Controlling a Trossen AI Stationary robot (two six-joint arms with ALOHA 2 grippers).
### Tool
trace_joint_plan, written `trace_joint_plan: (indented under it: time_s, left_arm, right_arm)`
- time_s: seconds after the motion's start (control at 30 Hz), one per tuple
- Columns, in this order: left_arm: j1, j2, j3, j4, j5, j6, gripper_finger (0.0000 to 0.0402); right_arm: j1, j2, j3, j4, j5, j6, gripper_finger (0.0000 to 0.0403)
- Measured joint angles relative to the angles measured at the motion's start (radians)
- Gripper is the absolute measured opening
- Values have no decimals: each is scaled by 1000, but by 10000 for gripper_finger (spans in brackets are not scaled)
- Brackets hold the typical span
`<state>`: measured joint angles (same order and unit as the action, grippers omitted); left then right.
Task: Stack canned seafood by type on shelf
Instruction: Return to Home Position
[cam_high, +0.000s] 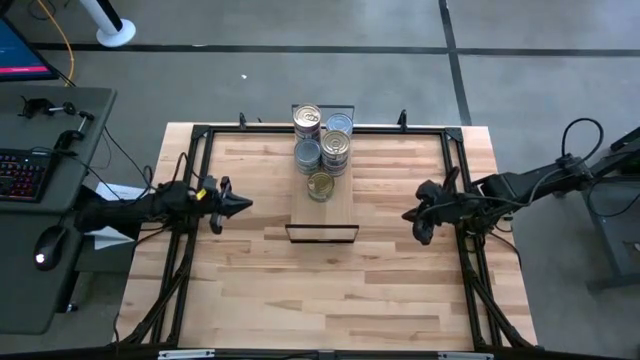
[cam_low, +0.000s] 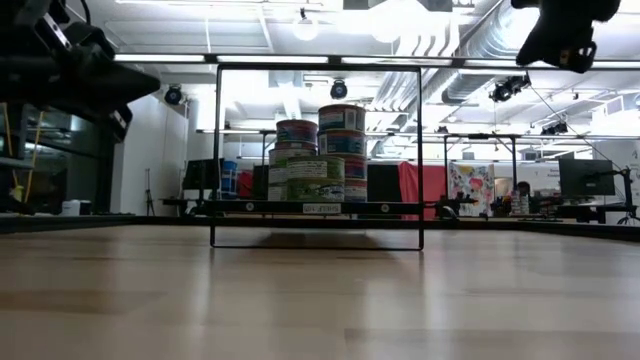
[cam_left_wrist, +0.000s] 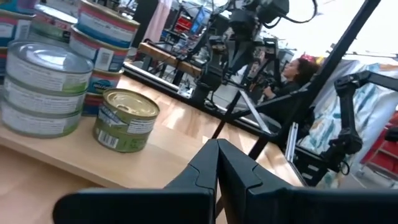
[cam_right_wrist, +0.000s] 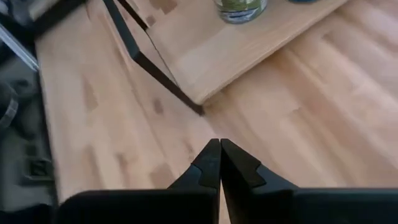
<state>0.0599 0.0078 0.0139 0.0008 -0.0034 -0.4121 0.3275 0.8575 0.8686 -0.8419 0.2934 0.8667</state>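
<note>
The shelf (cam_high: 323, 205) is a narrow light-wood plank with black wire frames at its short ends, lying on the tabletop. The tins stand on its far half: silver-topped stacks (cam_high: 337, 148) and one gold-topped stack of two tins nearest the plank's middle. In the left wrist view the gold-topped stack (cam_left_wrist: 125, 119) stands beside a silver stack (cam_left_wrist: 45, 87). My left gripper (cam_high: 240, 204) hovers left of the plank, shut and empty. My right gripper (cam_high: 412, 215) hovers right of the plank, shut and empty. In the right wrist view the shut gripper (cam_right_wrist: 219, 144) is above bare tabletop near the plank's near corner (cam_right_wrist: 200, 107).
A black tube frame (cam_high: 455, 150) runs round the table's edges. Bare wood tabletop (cam_high: 320, 290) lies between the plank and the near edge. A desk with keyboard and mouse (cam_high: 40, 170) stands left of the table. A person (cam_left_wrist: 297, 71) sits in the room beyond.
</note>
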Motion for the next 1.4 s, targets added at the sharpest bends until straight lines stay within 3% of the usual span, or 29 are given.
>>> trace_joint_plan:
  time_s: [0.17,0.27,0.47,0.67,0.77,0.9,1.03,1.4]
  left_arm:
    - [-1,20,0,4,-31,-2,0]
    - [-1,23,0,5,-31,3,0]
    - [-1,26,0,4,-32,3,0]
    - [-1,27,0,4,-33,3,0]
    - [-1,27,0,4,-33,4,0]
    - [-1,27,0,4,-34,4,0]
    - [-1,27,0,4,-34,4,0]
    - [-1,6,0,4,-34,4,0]
  right_arm:
    - [-3,-108,-165,123,-23,-121,0]
    - [-15,-260,-360,314,-77,-138,0]
    - [-152,-573,-608,537,-19,-335,0]
    - [-340,-772,-744,622,-215,-430,0]
    - [-402,-817,-784,624,-303,-443,0]
    - [-433,-821,-784,647,-401,-604,0]
    - [-435,-804,-785,633,-400,-658,0]
    - [-434,-799,-785,633,-400,-598,0]
